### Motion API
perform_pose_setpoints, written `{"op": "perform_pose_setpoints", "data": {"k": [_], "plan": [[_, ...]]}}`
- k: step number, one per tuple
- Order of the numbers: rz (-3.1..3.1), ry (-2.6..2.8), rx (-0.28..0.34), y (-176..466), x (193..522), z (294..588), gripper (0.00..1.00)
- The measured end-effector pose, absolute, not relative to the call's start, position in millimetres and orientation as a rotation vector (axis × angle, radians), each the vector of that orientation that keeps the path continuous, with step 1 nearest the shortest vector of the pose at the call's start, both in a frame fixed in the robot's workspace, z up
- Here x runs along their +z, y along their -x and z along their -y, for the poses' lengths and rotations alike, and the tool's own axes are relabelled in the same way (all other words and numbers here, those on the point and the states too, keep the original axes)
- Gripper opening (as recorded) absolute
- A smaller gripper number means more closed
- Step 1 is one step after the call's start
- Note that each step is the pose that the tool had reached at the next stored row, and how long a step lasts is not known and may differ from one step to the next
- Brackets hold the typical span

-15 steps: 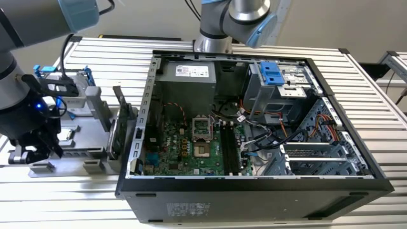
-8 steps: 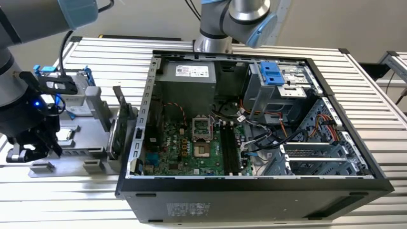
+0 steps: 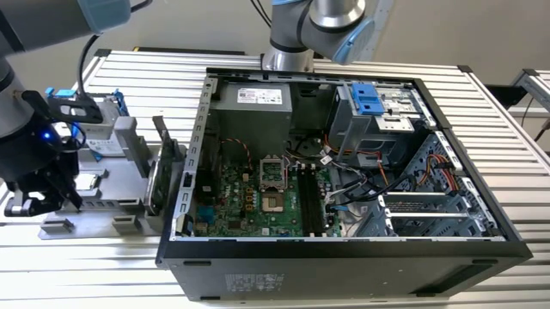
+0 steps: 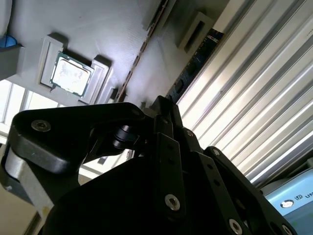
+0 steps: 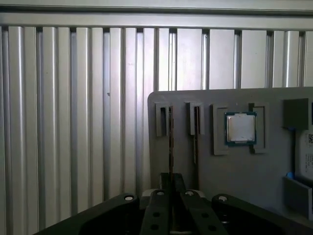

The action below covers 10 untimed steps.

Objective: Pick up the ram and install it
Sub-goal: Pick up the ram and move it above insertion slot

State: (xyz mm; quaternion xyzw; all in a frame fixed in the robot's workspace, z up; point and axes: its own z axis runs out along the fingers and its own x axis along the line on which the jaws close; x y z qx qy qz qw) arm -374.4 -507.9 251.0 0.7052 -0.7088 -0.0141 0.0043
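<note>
Black fingers (image 5: 165,182) are drawn in together on the ram (image 5: 171,147). No gap shows on either side of the board in the first wrist view, so I read them as gripping its upper edge.

The ram hangs on edge out of its slot holder over the grey parts tray (image 5: 230,176), next to the tray's outer border. Its blue-green face shows in the second wrist view. It has left the holder.

A second thin board (image 5: 195,132) stands just beside it and parallel. The processor chip (image 5: 240,128) sits beyond that in its own cradle.

The tray rests on the ribbed aluminium desk (image 5: 73,122), at the exterior view's left of the open computer case (image 3: 344,254). A green expansion card (image 3: 159,170) stands upright between the tray and the case wall. The memory slots (image 3: 311,199) on the motherboard look vacant, well apart from the tray.

Risks, as judged:
- The hold is on a thin edge. An off-centre grip could let the stick pivot or slip.
- The neighbouring board is close enough to be clipped.
- A skewed stick would not meet its slot squarely.
</note>
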Motion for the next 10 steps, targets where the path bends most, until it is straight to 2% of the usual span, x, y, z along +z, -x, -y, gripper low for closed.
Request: {"op": "perform_pose_setpoints", "data": {"k": [10], "plan": [[2.221,-2.21,-0.044,374.4,259.0,507.8,0.0]]}}
